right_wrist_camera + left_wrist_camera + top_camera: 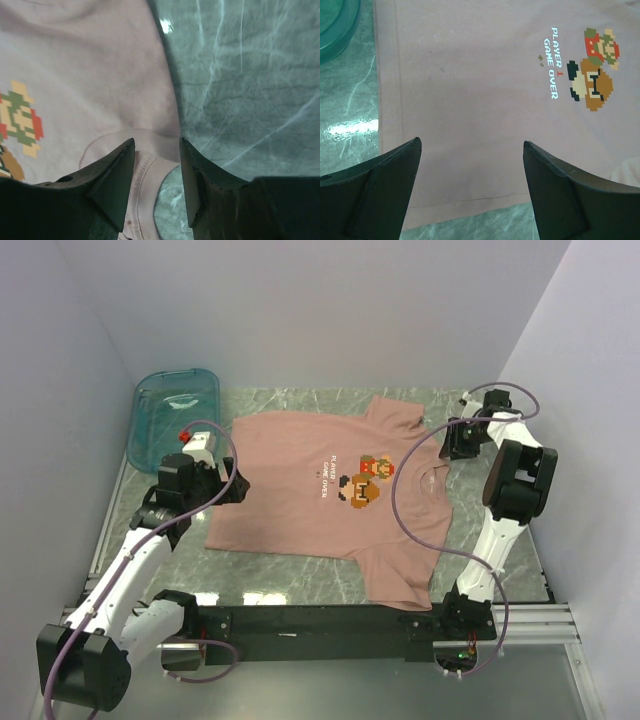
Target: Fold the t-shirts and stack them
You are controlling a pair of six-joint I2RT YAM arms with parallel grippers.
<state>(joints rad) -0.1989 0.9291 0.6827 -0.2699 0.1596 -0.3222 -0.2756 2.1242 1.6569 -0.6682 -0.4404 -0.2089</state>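
A dusty-pink t-shirt (300, 490) lies spread flat on the marble table (300, 585), print side up, its collar toward the right. My left gripper (230, 486) hovers at the shirt's hem edge on the left. In the left wrist view the left gripper (470, 142) is open wide, with the shirt's body between the fingers and nothing pinched. My right gripper (447, 445) is at the collar. In the right wrist view the right gripper (156, 141) has a narrow gap, and the ribbed collar (142, 175) lies between the fingers, not clamped.
A translucent teal bin (175, 410) stands at the back left, close to the left arm; its rim (337, 30) shows in the left wrist view. White walls close in both sides and the back. Bare marble (240, 75) lies right of the collar.
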